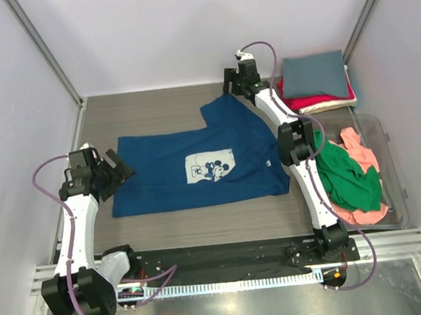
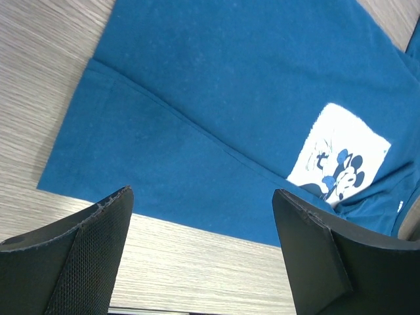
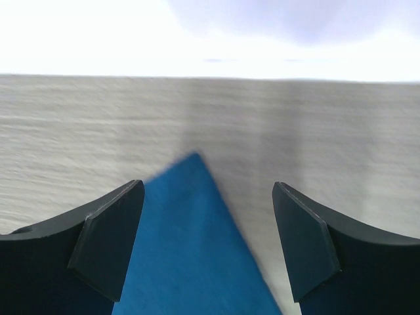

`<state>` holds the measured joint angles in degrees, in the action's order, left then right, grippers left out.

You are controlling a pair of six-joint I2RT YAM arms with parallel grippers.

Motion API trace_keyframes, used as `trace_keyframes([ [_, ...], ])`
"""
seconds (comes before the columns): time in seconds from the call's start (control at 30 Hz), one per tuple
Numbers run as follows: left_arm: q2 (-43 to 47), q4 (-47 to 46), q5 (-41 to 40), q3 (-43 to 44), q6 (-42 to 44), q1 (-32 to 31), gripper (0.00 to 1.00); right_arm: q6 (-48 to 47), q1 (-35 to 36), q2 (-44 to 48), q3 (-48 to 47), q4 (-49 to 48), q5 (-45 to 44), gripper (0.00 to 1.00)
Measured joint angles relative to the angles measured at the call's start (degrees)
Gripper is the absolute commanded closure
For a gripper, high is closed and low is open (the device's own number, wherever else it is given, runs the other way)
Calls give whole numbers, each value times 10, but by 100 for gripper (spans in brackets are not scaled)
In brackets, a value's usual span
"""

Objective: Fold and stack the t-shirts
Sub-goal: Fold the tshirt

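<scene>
A grey wood-grain table [image 1: 155,111] fills the middle of the overhead view, its grain running left to right. The same streaked surface shows in both wrist views. On its right side sits a clear plastic bin [image 1: 395,163], its long side running front to back, close to the right wall. Pale walls [image 1: 184,27] close the space in on three sides, with a slanted metal post [image 1: 42,50] in each back corner. Along the near edge a black strip [image 1: 226,253] lies on a grooved metal rail [image 1: 395,243] — and below that, a shiny metal sheet [image 1: 246,309].
</scene>
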<state>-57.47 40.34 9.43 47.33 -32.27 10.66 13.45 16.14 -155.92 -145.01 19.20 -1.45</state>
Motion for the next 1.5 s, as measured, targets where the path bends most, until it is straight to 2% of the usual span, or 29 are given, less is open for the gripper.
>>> trace_keyframes([
  [0.13,-4,0,-3,0,0,-12,13,9,5,-21,-5,-49,27,16],
  [0.23,-14,0,-4,0,0,-13,14,18,9,-33,-5,-66,44,23],
  [0.3,-20,0,-5,0,0,-13,15,22,10,-40,-2,-75,49,31],
  [0.43,-26,1,-14,0,0,-13,17,34,10,-47,1,-90,53,34],
  [0.6,-53,2,-49,12,0,-13,17,48,9,-54,1,-101,71,57],
  [0.63,-68,2,-56,22,-1,-13,16,51,7,-56,1,-106,76,67],
  [0.73,-129,-4,-82,70,-3,-13,16,64,2,-59,3,-116,98,85],
  [0.77,-160,-7,-88,96,-4,-12,17,69,0,-59,7,-120,107,96],
  [0.8,-192,-14,-93,124,-6,-10,18,73,-2,-59,14,-126,116,99],
  [0.9,-305,-45,-89,219,-21,-1,20,91,-9,-57,46,-174,146,99],
  [0.97,-382,-67,-78,279,-31,3,25,99,-14,-49,74,-208,167,99],
  [1.07,-476,-83,-74,356,-35,4,30,110,-21,-41,104,-243,193,99],
  [1.2,-592,-91,-75,461,-33,4,31,147,-30,-37,143,-305,233,99],
  [1.3,-645,-89,-75,504,-33,4,32,175,-35,-37,156,-328,260,99],
  [1.5,-691,-85,-79,529,-32,3,37,198,-39,-37,168,-348,282,99],
])
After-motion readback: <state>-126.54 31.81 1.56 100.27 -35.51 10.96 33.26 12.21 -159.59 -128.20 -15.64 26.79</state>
